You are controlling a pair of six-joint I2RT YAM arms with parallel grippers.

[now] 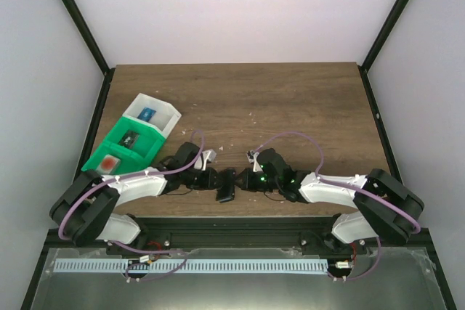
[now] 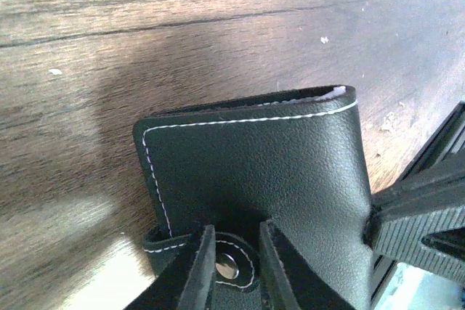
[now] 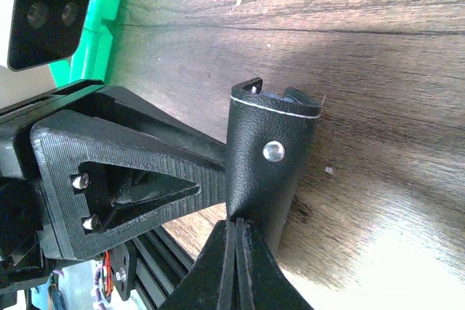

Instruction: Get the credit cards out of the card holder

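The card holder point(image 1: 226, 185) is black with white stitching and stands on edge, folded shut, between both grippers near the table's front edge. In the left wrist view my left gripper point(image 2: 236, 231) has its fingers narrowly apart, closed on the holder's point(image 2: 254, 157) snap strap point(image 2: 227, 265). My right gripper point(image 3: 236, 224) is shut, its fingertips at the right side edge of the holder point(image 3: 269, 172). In the top view the left gripper point(image 1: 216, 178) and right gripper point(image 1: 242, 178) face each other across it. The credit cards are hidden.
A green bin point(image 1: 120, 152) and a white bin point(image 1: 151, 115) holding small items sit at the left of the table. The black frame rail point(image 1: 232, 224) runs just below the grippers. The green bin's edge point(image 3: 102, 19) shows behind the left arm.
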